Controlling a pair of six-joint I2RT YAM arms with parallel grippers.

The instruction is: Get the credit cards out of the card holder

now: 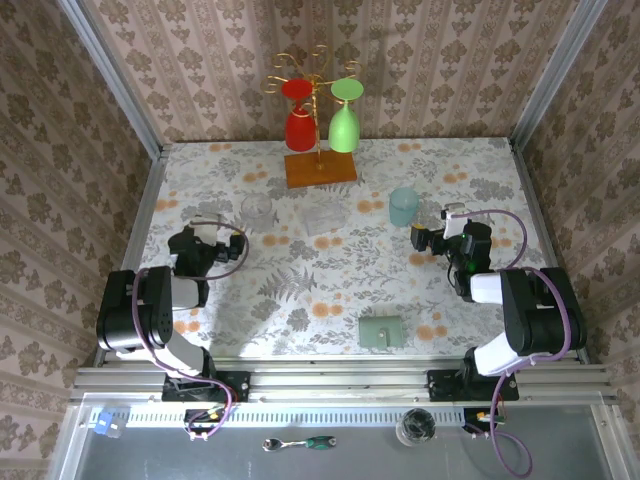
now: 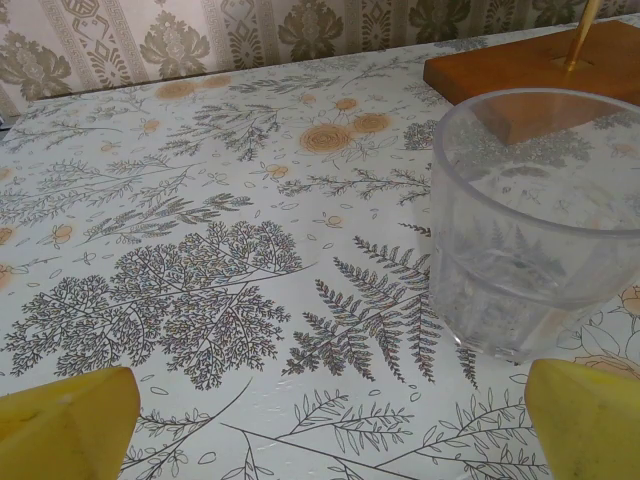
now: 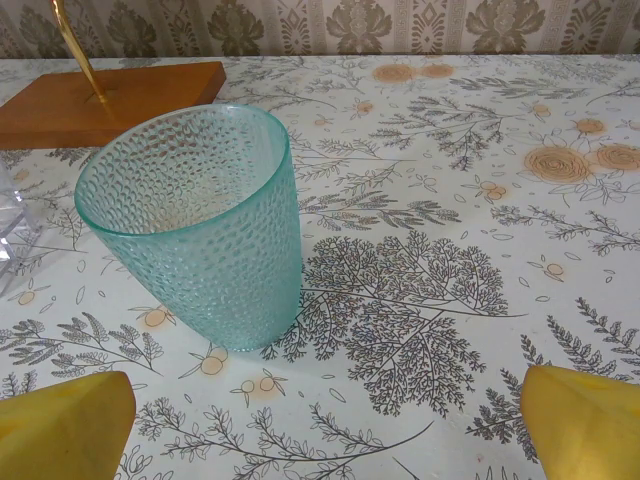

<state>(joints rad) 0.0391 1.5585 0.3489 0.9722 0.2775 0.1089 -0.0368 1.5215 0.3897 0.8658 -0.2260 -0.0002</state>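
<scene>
The card holder (image 1: 381, 331), a pale sage-green square wallet, lies folded flat on the flowered tablecloth near the front edge, between the two arms. The credit cards are hidden. My left gripper (image 1: 234, 245) rests low at the left, far from the wallet; its yellow fingers (image 2: 65, 420) stand wide apart over bare cloth, so it is open (image 2: 336, 420). At the right, my right gripper (image 1: 426, 239) also sits behind the wallet. It is open (image 3: 330, 425) too, with nothing between its yellow fingers (image 3: 585, 420).
A clear glass tumbler (image 2: 535, 220) (image 1: 257, 211) stands just ahead of the left gripper. A dimpled teal cup (image 3: 200, 220) (image 1: 403, 206) stands ahead of the right one. A clear plastic tray (image 1: 323, 217) lies mid-table. A wooden-based rack (image 1: 320, 167) with red and green glasses stands behind.
</scene>
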